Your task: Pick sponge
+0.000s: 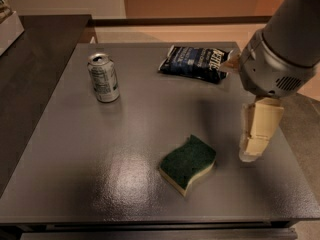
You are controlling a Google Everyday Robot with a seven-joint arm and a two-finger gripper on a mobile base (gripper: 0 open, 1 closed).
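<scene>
The sponge (187,163) lies flat on the grey table (100,154), near its front edge and a little right of centre. Its dark green scouring top faces up over a pale yellow foam layer with a wavy edge. My gripper (251,151) hangs from the large grey arm housing (280,54) at the right. It points down above the table, to the right of the sponge and about a sponge-width away from it. It holds nothing that I can see.
A silver soda can (103,77) stands upright at the back left of the table. A dark blue snack bag (195,62) lies at the back, right of centre. A dark counter (30,64) adjoins the table's left side.
</scene>
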